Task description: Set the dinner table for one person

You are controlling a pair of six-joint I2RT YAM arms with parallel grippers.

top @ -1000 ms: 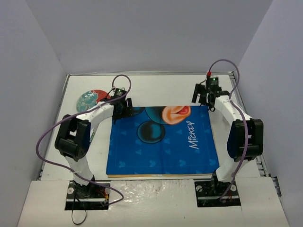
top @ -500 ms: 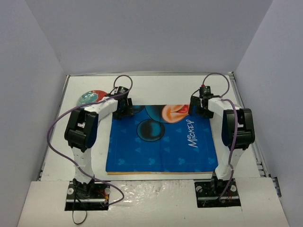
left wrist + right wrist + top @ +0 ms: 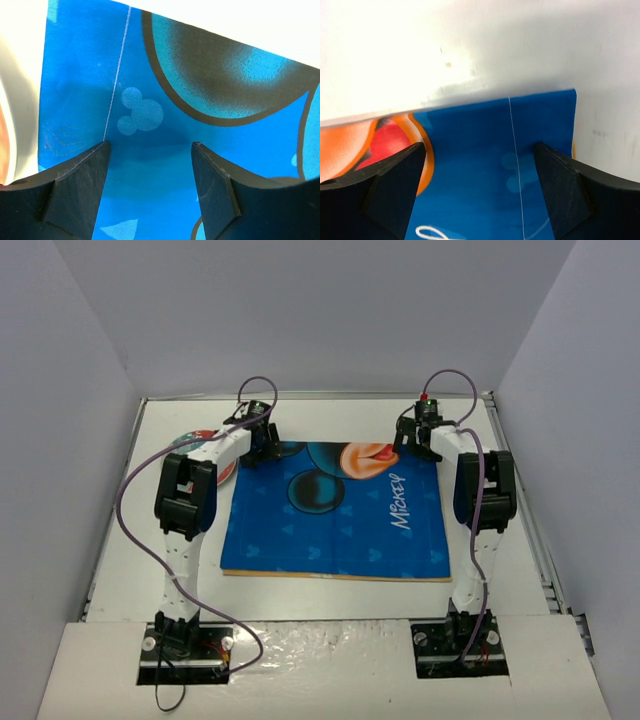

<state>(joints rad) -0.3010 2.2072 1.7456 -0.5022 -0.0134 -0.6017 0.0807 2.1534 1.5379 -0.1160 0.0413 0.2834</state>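
Note:
The blue Mickey-print placemat (image 3: 335,510) lies flat on the white dinner table (image 3: 330,418). My left gripper (image 3: 262,446) is open and low over the mat's far left corner; in the left wrist view (image 3: 150,145) its jaws stand wide apart over the blue cloth (image 3: 85,75). My right gripper (image 3: 415,438) is open and low over the far right corner; in the right wrist view (image 3: 480,145) its jaws straddle the mat's far edge (image 3: 470,125), with bare table (image 3: 470,45) beyond. Neither gripper holds anything.
A round plate with a red and teal print (image 3: 188,442) lies on the table left of the mat, partly hidden by my left arm. Its rim shows at the left edge of the left wrist view (image 3: 4,135). Grey walls enclose the table.
Both arms have stretched farther from their bases, and the placemat has slid with them toward the far side of the table. The left arm now covers more of the plate.

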